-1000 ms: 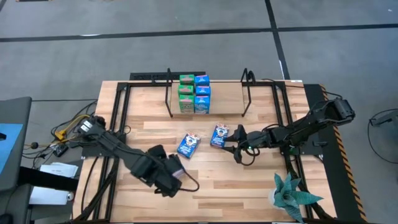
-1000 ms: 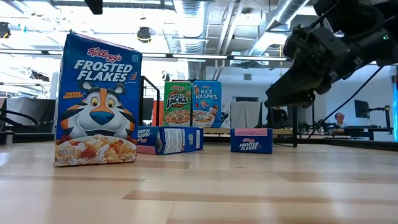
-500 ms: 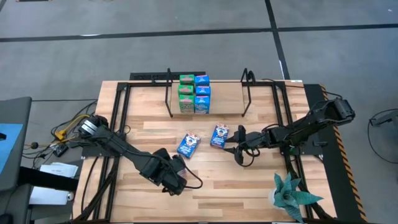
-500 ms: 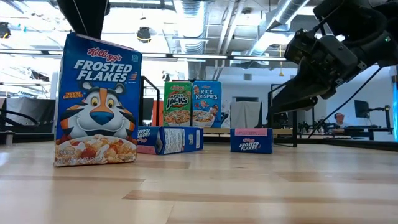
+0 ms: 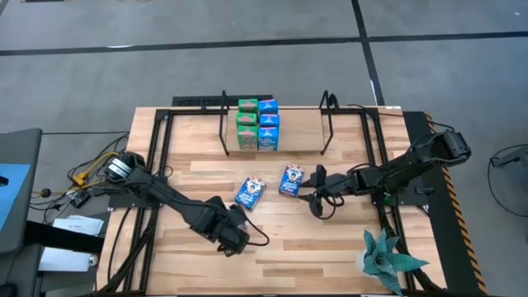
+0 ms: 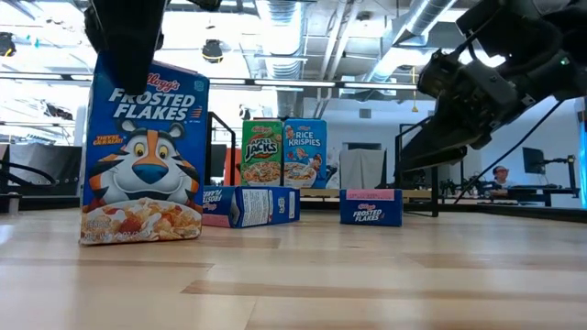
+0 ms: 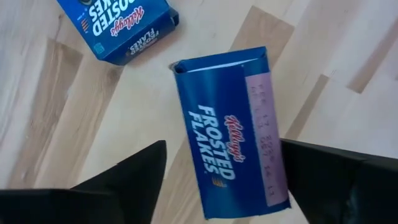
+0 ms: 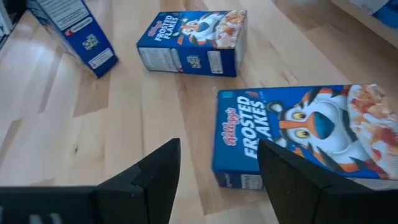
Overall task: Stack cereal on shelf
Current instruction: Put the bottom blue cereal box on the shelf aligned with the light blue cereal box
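Observation:
A dark blue Frosted Flakes box [image 6: 142, 147] stands upright on the table near its front. My left gripper [image 6: 124, 41] is open right above it, one finger on either side of the box's top [image 7: 233, 143]; I see no touch. In the high view the left gripper [image 5: 231, 238] hides this box. Two more dark blue boxes [image 5: 250, 191] [image 5: 290, 180] lie flat mid-table. My right gripper [image 5: 315, 196] is open, low beside the right one [image 8: 298, 137]. Green and light blue boxes [image 5: 257, 124] stand stacked on the shelf [image 5: 224, 136].
A green toy plant [image 5: 386, 257] stands at the table's front right corner. The shelf's black wire uprights [image 5: 326, 124] flank the stacked boxes. Cables [image 5: 99, 169] lie off the table's left edge. Bare tabletop [image 5: 330, 247] lies in front of the lying boxes.
My left gripper has gone a little toward the table's right edge and come down over the top of the standing Frosted Flakes box. The boxes have kept still.

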